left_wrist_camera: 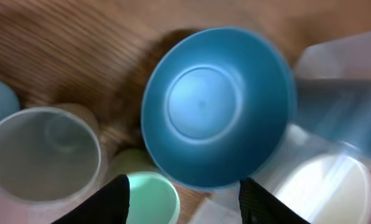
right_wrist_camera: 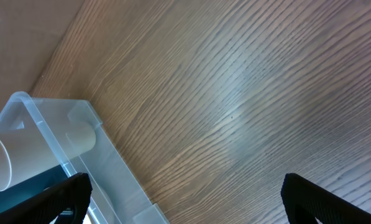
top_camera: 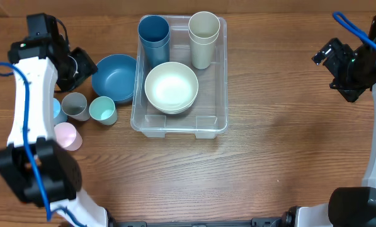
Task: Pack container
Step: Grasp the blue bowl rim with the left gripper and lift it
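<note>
The clear plastic container (top_camera: 220, 101) stands at the table's middle back. It holds stacked dark blue cups (top_camera: 153, 36), stacked cream cups (top_camera: 203, 36) and cream bowls (top_camera: 170, 87). A blue bowl (top_camera: 114, 77) sits on the table just left of it and fills the left wrist view (left_wrist_camera: 217, 106). My left gripper (top_camera: 80, 66) is open and empty, just left of that bowl; its fingertips (left_wrist_camera: 184, 202) hang above the bowl's near rim and a mint cup (left_wrist_camera: 157, 196). My right gripper (top_camera: 329, 60) is open and empty, over bare table far right of the container (right_wrist_camera: 79, 134).
Small cups stand left of the container: a grey cup (top_camera: 75, 105), a mint cup (top_camera: 102, 110), a pink cup (top_camera: 67, 135) and a light blue cup (top_camera: 58, 108) partly under my left arm. The grey cup (left_wrist_camera: 42, 152) shows in the left wrist view.
</note>
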You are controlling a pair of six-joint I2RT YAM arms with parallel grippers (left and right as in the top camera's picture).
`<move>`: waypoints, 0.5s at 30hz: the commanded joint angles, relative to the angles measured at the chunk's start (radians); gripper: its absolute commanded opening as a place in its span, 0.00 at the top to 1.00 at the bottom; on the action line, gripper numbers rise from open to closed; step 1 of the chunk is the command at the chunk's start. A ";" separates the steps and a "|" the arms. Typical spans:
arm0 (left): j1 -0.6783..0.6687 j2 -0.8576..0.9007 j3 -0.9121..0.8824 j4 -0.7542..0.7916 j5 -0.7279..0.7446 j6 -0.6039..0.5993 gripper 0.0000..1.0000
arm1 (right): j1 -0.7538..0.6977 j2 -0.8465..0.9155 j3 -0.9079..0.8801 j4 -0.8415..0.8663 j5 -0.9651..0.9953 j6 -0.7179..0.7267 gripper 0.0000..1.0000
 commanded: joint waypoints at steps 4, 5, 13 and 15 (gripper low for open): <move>0.027 0.137 0.005 0.071 0.039 0.037 0.46 | -0.001 -0.011 0.032 0.000 -0.001 0.000 0.00; 0.032 0.140 0.005 0.077 0.040 0.037 0.46 | -0.001 -0.011 0.032 0.000 -0.001 0.000 0.00; 0.046 0.154 0.004 0.139 0.003 0.041 0.46 | -0.001 -0.011 0.032 -0.002 -0.001 0.001 0.00; 0.045 0.175 0.004 0.141 0.003 0.041 0.48 | -0.001 -0.011 0.032 -0.006 -0.001 0.001 0.00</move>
